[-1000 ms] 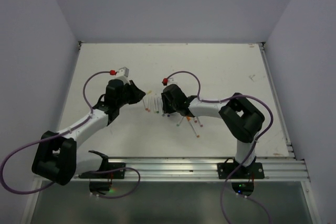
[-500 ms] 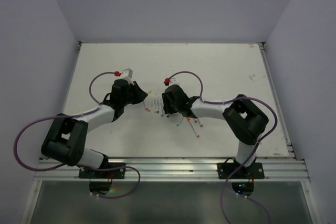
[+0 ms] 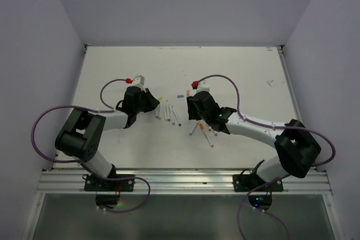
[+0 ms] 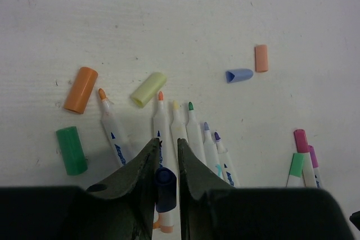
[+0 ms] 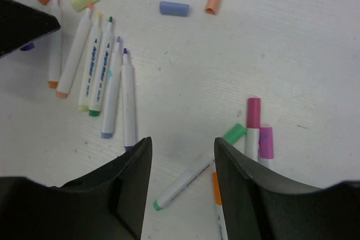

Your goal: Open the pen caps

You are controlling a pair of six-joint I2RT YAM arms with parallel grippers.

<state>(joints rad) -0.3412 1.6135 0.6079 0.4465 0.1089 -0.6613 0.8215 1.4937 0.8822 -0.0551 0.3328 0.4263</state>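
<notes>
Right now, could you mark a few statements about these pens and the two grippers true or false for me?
1. The left gripper has a dark blue cap between its fingers. True.
2. The right gripper is clamped on a pen. False: it is open and holds nothing.
3. Every pen has its cap off. False: the pink-capped pen, for one, is capped.
4. A loose green cap lies on the table. True.
</notes>
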